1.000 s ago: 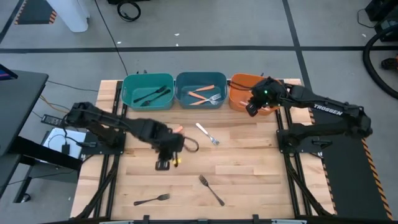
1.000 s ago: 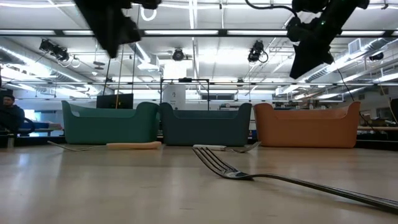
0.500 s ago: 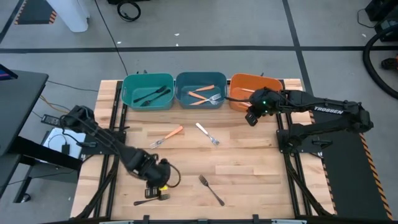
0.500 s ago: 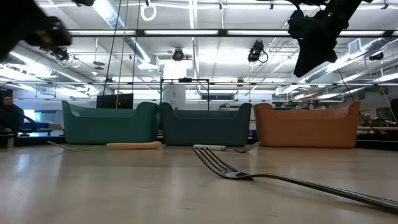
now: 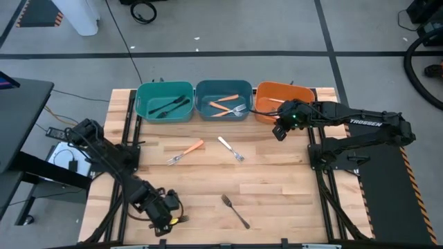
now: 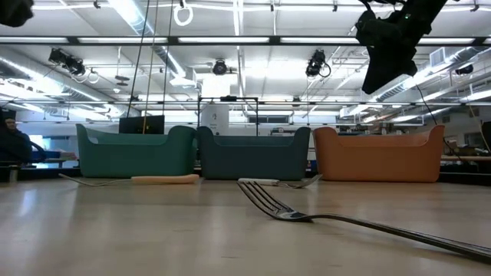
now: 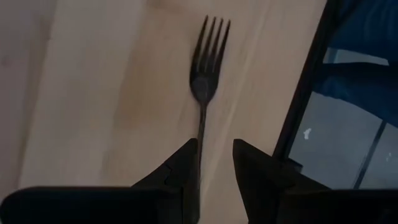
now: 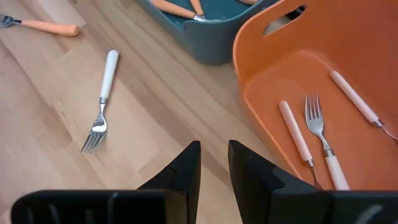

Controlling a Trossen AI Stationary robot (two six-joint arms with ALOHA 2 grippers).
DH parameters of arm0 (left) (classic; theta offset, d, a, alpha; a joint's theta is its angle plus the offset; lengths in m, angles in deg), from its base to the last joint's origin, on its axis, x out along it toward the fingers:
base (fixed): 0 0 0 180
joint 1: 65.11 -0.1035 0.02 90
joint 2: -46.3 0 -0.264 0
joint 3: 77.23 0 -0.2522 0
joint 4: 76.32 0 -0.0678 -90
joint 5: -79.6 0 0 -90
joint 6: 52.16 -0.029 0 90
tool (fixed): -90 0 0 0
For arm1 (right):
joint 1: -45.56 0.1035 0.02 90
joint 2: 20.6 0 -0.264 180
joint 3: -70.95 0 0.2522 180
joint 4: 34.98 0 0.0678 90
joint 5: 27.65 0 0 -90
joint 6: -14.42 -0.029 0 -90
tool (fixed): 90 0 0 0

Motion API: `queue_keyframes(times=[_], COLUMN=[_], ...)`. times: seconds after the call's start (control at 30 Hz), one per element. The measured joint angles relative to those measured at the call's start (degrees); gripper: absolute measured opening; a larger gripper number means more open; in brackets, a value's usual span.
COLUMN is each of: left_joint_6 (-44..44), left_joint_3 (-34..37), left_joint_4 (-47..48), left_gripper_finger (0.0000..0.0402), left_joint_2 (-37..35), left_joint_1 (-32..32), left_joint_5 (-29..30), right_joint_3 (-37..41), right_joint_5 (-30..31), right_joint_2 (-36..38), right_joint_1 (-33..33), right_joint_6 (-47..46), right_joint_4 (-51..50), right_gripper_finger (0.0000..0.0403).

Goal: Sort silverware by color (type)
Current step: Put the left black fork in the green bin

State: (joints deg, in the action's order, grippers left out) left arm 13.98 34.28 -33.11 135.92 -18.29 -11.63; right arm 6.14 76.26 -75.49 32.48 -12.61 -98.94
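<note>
Pale, smooth, matt wood for the table (image 5: 277, 180), smooth plastic with a faint sheen for the orange bin (image 8: 348, 37) and the blue bin (image 8: 211, 43), matt black on the fork (image 7: 205, 74), bright metal on the white-handled fork (image 8: 102, 102).

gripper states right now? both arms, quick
Left gripper: open, low at the table's near-left edge, fingers still above the all-black fork, not closed on it.
Right gripper: open, holding nothing, beside the orange plastic bin.
</note>
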Motion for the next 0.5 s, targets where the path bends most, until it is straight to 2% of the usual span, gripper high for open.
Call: queue_keyframes(times=[0.2,0.5], left_joint_6=[0.48,0.92], left_joint_3=[-0.01,-0.01], left_joint_4=[-1.53,-4.64], left_gripper_finger=[0.0109,0.0109], left_joint_2=[2.88,7.16], left_joint_1=[0.57,1.86], left_joint_5=[2.11,2.11], right_joint_3=[0.00,0.00], right_joint_5=[0.00,-0.01], right_joint_2=[0.00,0.00], right_joint_1=[0.00,0.00], right_joint_6=[0.07,-0.20], right_joint_4=[-0.02,-0.07], right_gripper_finger=[0.0090,0.0090])
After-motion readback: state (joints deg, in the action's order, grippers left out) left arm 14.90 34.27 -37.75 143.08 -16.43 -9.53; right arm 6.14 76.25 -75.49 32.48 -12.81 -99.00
